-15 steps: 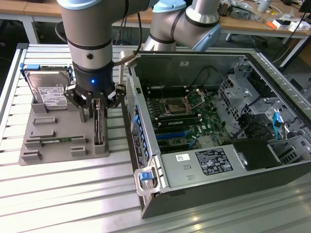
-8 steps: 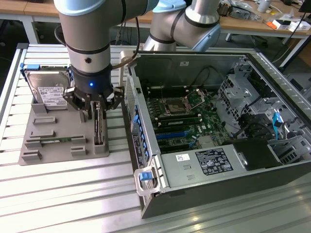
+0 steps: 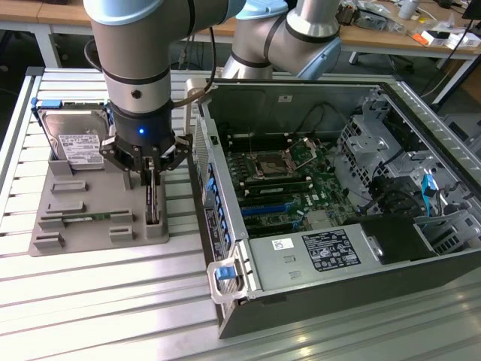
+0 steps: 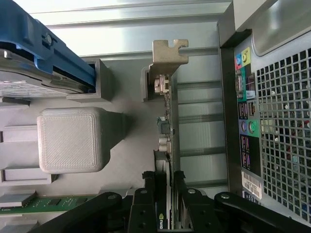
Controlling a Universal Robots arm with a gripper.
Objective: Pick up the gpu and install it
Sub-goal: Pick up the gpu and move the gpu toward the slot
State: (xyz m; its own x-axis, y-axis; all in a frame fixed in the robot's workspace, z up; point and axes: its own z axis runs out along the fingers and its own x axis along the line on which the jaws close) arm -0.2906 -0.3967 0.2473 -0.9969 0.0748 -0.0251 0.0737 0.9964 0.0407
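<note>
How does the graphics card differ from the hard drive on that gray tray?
The graphics card is a thin board standing on edge; the hard drive is a thick silver box leaning back, label showing. The gripper is down over the graphics card, not the hard drive. Both sit in the gray tray.

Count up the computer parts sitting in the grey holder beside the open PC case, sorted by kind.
hard drive: 1
gpu: 1
memory stick: 1
Total: 3
</note>
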